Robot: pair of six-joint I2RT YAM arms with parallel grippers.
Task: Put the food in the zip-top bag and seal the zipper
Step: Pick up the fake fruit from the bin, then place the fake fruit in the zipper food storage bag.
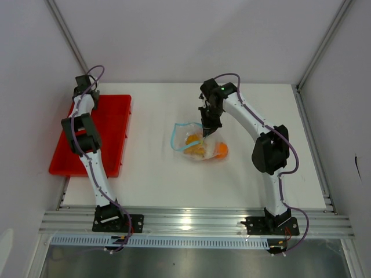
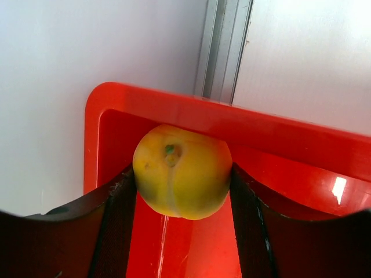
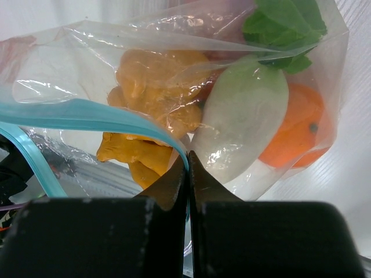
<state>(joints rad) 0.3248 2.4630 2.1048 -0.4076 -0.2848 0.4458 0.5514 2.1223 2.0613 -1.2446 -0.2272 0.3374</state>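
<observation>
Over the far corner of the red tray [image 2: 290, 139], my left gripper [image 2: 182, 176] has a yellow toy fruit [image 2: 181, 171] between its fingers, and both touch the fruit's sides. The zip-top bag [image 1: 197, 143] lies mid-table, clear and crinkly. My right gripper [image 3: 188, 159] is shut on its blue-teal zipper [image 3: 87, 113], holding the mouth edge up. Inside the bag [image 3: 58, 69] I see food: yellow-orange pieces [image 3: 153, 81], a white piece [image 3: 243, 121] with green leaves [image 3: 284, 23], and an orange fruit [image 3: 298, 127]. From above, the left gripper [image 1: 87, 87] is at the tray's far end and the right gripper [image 1: 207, 132] over the bag.
The red tray [image 1: 110, 133] lies along the table's left edge, beside the left wall. A metal frame post [image 2: 223, 52] stands just behind the tray's corner. An aluminium rail [image 1: 191, 220] runs along the near edge at the arm bases.
</observation>
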